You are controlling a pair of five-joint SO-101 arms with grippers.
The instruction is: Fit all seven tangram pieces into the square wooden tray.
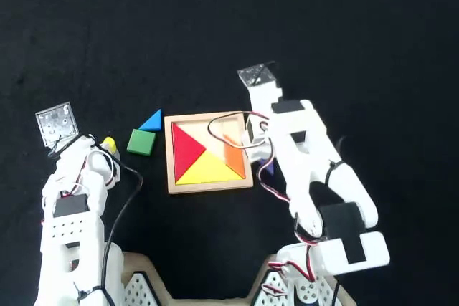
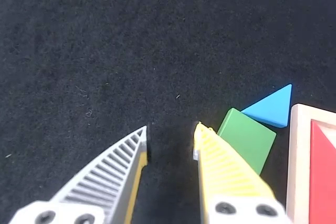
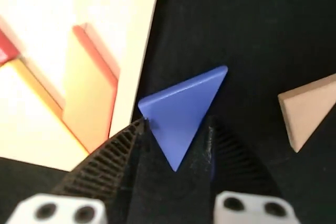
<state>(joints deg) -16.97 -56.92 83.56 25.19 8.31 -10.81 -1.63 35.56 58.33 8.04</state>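
Part open over a dark blue triangular piece [image 3: 185, 97] just outside the right edge of the square wooden tray [image 1: 169, 157] is the right hand [image 3: 176, 125], while the left hand [image 2: 170, 139] gapes open beside a green square piece [image 2: 248, 137].

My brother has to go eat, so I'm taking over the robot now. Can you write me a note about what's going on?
Left end effector: open and empty, next to the green square.
Right end effector: part open over the dark blue triangle, just beside the tray.
Done: the red triangle, yellow triangle and orange piece sit in the tray.
Left: the dark blue triangle, green square, light blue triangle and tan triangle are all outside the tray.
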